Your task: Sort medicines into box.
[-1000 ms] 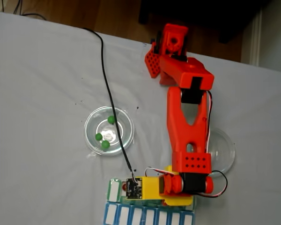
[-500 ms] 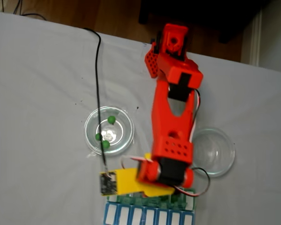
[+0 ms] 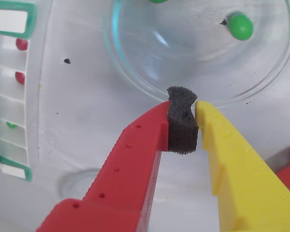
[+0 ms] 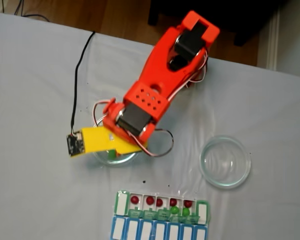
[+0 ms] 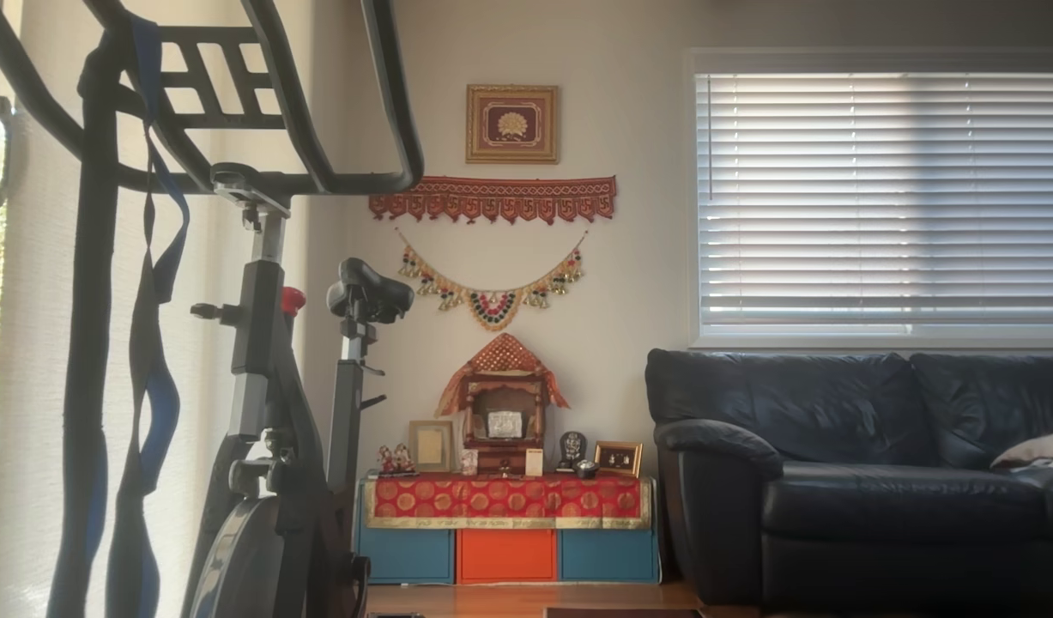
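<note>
In the wrist view my gripper (image 3: 183, 110) is shut with only its black foam pad between the red and yellow fingers, its tip at the near rim of a glass dish (image 3: 135, 79). A green medicine (image 3: 241, 26) lies in that dish, and another shows at the top edge. At the left edge is the box (image 3: 9, 6), with two red medicines (image 3: 21, 44) and a green one in its compartments. In the fixed view the arm (image 4: 145, 100) leans over that dish (image 4: 102, 159), where one green ball (image 4: 111, 156) shows. The box (image 4: 121, 203) holds several red medicines (image 4: 150, 200) and two green (image 4: 175, 210).
An empty glass dish (image 4: 225, 161) stands right of the arm, above the box's right end. A blue row of compartments (image 4: 160, 231) adjoins the box at the bottom edge. A black cable (image 4: 80, 65) runs from the wrist camera toward the table's far edge.
The arm has swung up and to the left, from over the box to over the left dish. The box's compartments, covered before, now show their balls.
</note>
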Robot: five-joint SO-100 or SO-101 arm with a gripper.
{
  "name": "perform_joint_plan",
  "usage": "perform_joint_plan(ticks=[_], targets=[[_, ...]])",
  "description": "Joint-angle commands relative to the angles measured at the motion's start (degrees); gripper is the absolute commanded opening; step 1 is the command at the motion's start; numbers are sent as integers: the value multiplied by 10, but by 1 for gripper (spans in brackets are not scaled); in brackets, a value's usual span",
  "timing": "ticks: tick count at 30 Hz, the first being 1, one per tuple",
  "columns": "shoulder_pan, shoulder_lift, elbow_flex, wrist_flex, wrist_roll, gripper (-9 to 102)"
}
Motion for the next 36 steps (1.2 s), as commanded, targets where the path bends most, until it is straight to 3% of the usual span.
perform_joint_plan(ticks=[1,7,36], targets=[[19,74,48,-47,-14,1],[37,77,133,-112,-25,1],[91,63,210,-186,-175,1]])
